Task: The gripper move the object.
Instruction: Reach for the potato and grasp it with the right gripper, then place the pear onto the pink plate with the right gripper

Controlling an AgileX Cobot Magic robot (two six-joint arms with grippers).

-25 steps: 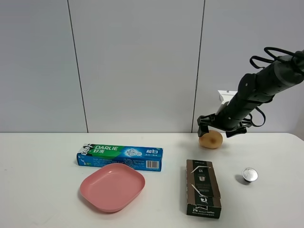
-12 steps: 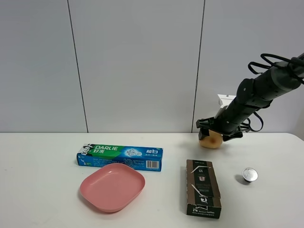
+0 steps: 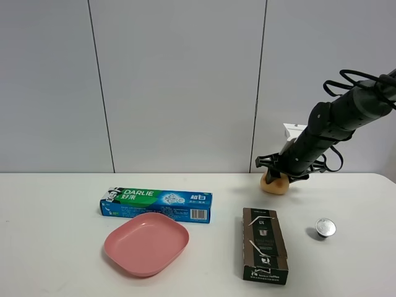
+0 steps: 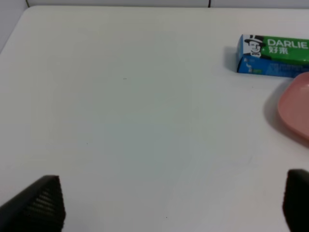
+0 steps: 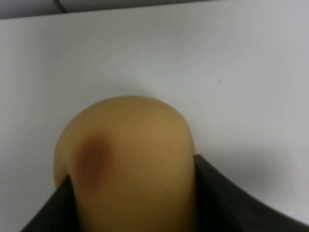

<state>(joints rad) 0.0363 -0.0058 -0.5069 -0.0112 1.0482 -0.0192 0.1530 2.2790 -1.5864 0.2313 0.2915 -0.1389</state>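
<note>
Since a second ago the right gripper [image 3: 276, 172] has dropped over the potato [image 3: 273, 186] and pinched in — now clenched on its flanks, potato seemingly on the table [image 3: 62, 213] near the back edge, beyond the dark box [image 3: 265, 245] — grasp looks made, lift comes next.

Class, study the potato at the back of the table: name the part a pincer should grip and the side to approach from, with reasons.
Grip the potato across its narrow middle, coming from above. Its oval body rests on the table, so both flanks are free; the right pincer clasps it this way.
</note>
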